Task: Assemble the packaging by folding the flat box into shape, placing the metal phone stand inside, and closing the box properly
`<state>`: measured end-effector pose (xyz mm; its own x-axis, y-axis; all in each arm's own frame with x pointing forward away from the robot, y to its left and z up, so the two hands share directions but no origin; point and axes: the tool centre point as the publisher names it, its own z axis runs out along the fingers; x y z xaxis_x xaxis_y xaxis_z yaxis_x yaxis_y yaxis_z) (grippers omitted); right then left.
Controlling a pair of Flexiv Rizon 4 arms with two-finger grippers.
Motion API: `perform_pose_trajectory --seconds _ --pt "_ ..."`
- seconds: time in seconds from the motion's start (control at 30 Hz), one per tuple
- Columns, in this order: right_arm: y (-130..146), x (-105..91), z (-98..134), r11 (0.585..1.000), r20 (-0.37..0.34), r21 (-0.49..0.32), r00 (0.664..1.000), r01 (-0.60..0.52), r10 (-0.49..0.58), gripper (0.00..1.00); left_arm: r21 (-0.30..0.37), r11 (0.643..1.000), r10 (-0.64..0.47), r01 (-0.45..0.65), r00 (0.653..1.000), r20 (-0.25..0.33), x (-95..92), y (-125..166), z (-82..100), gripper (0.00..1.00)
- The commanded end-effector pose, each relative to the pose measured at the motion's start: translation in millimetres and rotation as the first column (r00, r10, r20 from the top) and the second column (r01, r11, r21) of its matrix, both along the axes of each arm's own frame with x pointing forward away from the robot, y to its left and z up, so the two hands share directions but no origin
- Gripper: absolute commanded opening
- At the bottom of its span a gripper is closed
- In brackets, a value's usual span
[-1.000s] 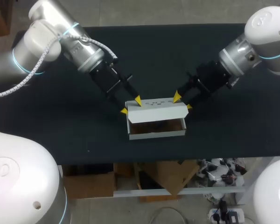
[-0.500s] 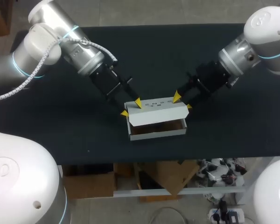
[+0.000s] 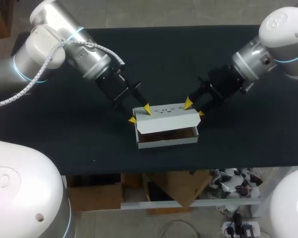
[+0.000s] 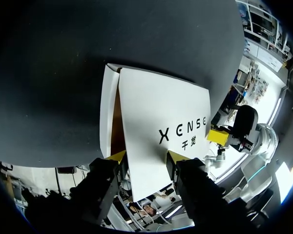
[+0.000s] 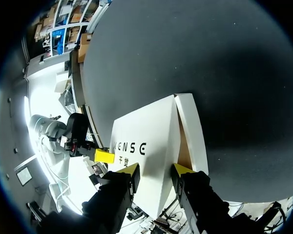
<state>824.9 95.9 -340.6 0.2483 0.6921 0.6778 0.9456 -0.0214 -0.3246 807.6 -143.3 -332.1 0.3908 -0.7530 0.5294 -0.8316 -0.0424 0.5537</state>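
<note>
The white cardboard box (image 3: 167, 141) stands folded at the table's middle, its front side showing a strip of brown inside. Its printed lid (image 3: 165, 119) slopes over the opening, part way down. My left gripper (image 3: 139, 113) is at the lid's back left corner, open, with one yellow tip on the lid's back edge and the other at the box's left end. My right gripper (image 3: 194, 108) stands open the same way at the back right corner. Each wrist view shows the lid (image 4: 161, 112) (image 5: 146, 141) running out from between its own gripper (image 4: 146, 157) (image 5: 154, 169). The phone stand is not discernible.
The black table top (image 3: 64, 99) lies bare all around the box. Its front edge runs just below the box in the head view. Each wrist view shows the other arm's yellow tip (image 4: 218, 136) (image 5: 104, 156) at the lid's far end.
The lid has come down a little over the opening, leaving a narrower brown strip. My left arm shifted slightly; the right arm has kept still.
</note>
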Motion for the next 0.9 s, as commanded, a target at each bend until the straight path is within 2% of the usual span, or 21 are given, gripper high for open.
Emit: perform_pose_trajectory --seconds 0.03,0.9 --pt "1 -1.8 1 1.000 0.004 -0.005 1.000 0.002 -0.002 0.44 0.006 1.000 -0.003 0.003 1.000 0.007 -0.8 -4 -0.3 0.51" --pt "-4 -2.0 -10 1.000 0.005 -0.014 1.000 -0.006 0.006 0.45 0.013 1.000 -0.016 0.015 0.998 0.066 -0.1 3 -6.8 0.55"
